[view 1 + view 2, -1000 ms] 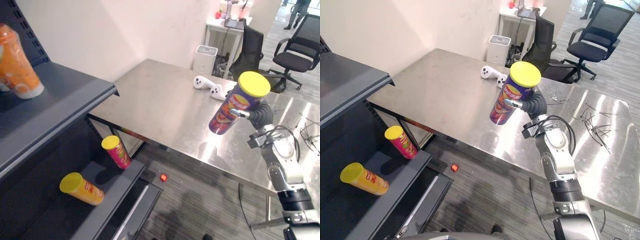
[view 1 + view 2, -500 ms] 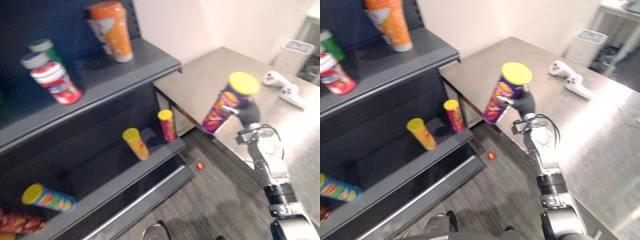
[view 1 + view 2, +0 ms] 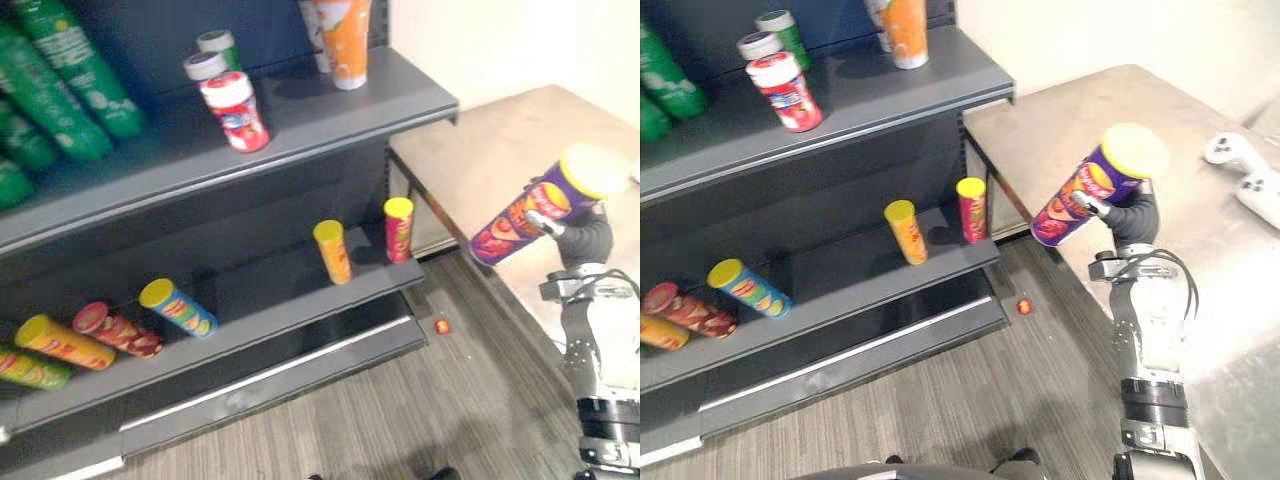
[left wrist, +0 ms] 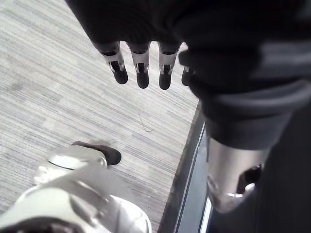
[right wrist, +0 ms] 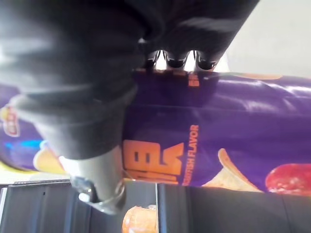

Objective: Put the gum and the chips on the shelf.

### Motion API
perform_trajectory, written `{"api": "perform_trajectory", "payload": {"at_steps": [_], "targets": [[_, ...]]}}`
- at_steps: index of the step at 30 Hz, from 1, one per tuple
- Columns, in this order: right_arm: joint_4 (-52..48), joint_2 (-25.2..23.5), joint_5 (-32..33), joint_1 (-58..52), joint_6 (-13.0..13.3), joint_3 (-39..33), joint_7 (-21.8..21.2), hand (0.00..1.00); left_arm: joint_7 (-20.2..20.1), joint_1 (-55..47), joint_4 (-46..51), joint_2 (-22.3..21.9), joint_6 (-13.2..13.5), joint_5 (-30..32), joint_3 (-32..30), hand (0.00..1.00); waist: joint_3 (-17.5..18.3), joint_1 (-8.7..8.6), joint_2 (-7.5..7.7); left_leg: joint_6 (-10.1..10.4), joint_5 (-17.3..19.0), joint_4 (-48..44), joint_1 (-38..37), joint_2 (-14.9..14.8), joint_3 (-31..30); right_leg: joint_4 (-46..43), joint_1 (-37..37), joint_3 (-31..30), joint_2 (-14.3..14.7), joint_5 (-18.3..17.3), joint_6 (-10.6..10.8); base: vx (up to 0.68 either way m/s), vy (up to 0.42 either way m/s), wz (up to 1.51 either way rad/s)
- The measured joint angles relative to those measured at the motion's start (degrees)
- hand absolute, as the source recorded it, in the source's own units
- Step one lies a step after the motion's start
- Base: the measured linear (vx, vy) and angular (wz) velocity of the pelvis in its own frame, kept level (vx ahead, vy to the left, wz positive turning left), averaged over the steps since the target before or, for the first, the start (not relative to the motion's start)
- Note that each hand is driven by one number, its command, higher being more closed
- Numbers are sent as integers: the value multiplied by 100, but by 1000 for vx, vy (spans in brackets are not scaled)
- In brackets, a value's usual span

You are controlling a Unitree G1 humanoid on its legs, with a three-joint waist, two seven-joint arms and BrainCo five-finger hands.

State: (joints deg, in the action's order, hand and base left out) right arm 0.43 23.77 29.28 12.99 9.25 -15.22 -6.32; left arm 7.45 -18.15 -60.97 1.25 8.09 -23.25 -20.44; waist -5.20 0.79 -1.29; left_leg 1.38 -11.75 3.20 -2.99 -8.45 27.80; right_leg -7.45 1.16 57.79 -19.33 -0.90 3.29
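Wrapping round the tilted purple chips can (image 3: 1082, 196), the right hand (image 3: 1129, 214) holds it up near the shelf (image 3: 940, 88).

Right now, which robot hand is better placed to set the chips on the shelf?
Right. The right robot hand is curled round the purple chips can, tilted in the air beside the shelf; the left robot hand hangs open over the floor, holding nothing.
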Motion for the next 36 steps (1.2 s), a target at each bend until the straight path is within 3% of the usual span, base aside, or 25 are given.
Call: {"api": "perform_trajectory", "payload": {"at_steps": [5, 8, 10, 12, 13, 14, 15, 16, 19, 21, 27, 29, 31, 32, 33, 34, 36], "targets": [[5, -103, -134, 0, 9, -75, 235, 100, -79, -9, -2, 6, 71, 188, 110, 0, -20, 50, 32, 208, 222, 100, 79, 177, -27, -604, -85, -39, -373, -11, 0, -73, 151, 43], [13, -154, -189, -4, 30, -52, 219, 100, -101, -12, 7, 27, 65, 187, 207, 0, -48, 87, -11, 248, 877, 238, 35, 220, -30, -1183, -306, -206, -607, -242, 74, -121, 174, 4], [28, -342, -249, -113, 38, 1, 171, 100, -100, -19, 67, 134, 62, 183, 212, 0, -255, 103, 264, 202, 954, 276, -16, 408, -6, -1330, -360, -458, -854, -251, 109, -215, 134, -8], [29, -341, -311, -165, 64, -4, 82, 100, -101, -33, 64, 185, 69, 170, 202, 0, -303, 77, 303, 244, 997, 281, 38, 463, -8, -1090, -392, -623, -775, -248, 174, -158, 84, 9], [31, -345, -357, -197, 106, -8, 66, 100, -104, -27, 62, 207, 72, 165, 203, 0, -312, 42, 344, 378, 1105, 286, 52, 497, 35, -938, -399, -680, -744, -208, 232, -91, 144, 7], [51, -321, -415, -267, 145, -9, -10, 100, -123, -21, 71, 263, 78, 146, 211, 0, -314, 46, 434, 279, 1109, -344, 151, 495, 157, -771, -482, -807, -779, -130, 306, 71, 88, -10], [42, -278, -423, -277, 171, -10, -47, 100, -138, -74, 66, 264, 84, 140, 206, 0, -302, 101, 311, 126, 1384, -317, 178, 439, 79, -792, -508, -861, -676, -127, 305, 54, 94, -18], [50, -327, -422, -297, 191, 7, -48, 100, -140, -77, 57, 309, 83, 132, 203, 0, -345, 115, 393, 117, 1381, -283, 152, 484, 79, -774, -522, -927, -704, -56, 291, -16, 74, -4], [51, -316, -426, -298, 200, 60, -64, 100, -174, -122, 207, 399, 139, 86, 216, 0, -367, 120, 401, 104, 1382, -137, 202, 529, 58, -538, -517, -989, -578, 22, 243, -41, 70, 19], [51, -319, -460, -263, 221, 189, -96, 100, -221, -146, 219, 359, 138, 86, 260, 0, -405, 143, 450, 82, 1357, -189, 201, 542, 63, -589, -506, -997, -644, 23, 242, 44, 40, 16], [54, -349, -669, -56, 209, 691, -311, 100, -196, -128, 288, 257, 129, 79, 452, 0, -536, 371, 527, -32, 1583, -988, 550, 468, -252, -873, -419, -959, -772, 257, 135, 89, 4, 23], [54, -352, -667, -57, 177, 710, -348, 100, -148, -127, 321, 263, 121, 81, 459, 0, -537, 381, 527, -63, 1676, -1055, 581, 479, -538, -978, -347, -1421, -744, 352, 8, 59, 62, 72], [46, -363, -634, -114, 173, 731, -324, 100, -88, -129, 402, 394, 32, 90, 629, 0, -572, 265, 458, -146, 1780, -1172, 599, 401, -1281, -1564, -508, -3113, -527, 483, -342, 106, 60, 133], [30, -398, -615, -146, 181, 732, -295, 100, -71, -99, 402, 420, 11, 93, 678, 0, -598, 203, 411, -142, 1775, -1192, 628, 374, -1483, -1549, -518, -3556, -331, 300, -303, 114, -31, 167], [-32, -485, -615, -200, 198, 749, -256, 100, -29, -1, 377, 561, -23, 103, 710, 0, -588, 149, 446, -134, 1758, -1250, 762, 318, -1895, -1395, -522, -4276, 134, -184, -192, 92, -84, 149], [-74, -531, -614, -189, 216, 861, -217, 100, 18, 90, 368, 695, -103, 105, 708, 0, -581, 163, 528, -106, 1725, -1247, 839, 331, -2143, -1256, -613, -4746, 442, -339, -111, 82, -119, 138], [-165, -653, -616, -185, 289, 1047, -177, 100, 34, 243, 263, 804, -153, 103, 711, 0, -573, 169, 598, -64, 1700, -1257, 893, 407, -2449, -1044, -723, -5081, 688, -364, -51, 74, -131, 105]]}}
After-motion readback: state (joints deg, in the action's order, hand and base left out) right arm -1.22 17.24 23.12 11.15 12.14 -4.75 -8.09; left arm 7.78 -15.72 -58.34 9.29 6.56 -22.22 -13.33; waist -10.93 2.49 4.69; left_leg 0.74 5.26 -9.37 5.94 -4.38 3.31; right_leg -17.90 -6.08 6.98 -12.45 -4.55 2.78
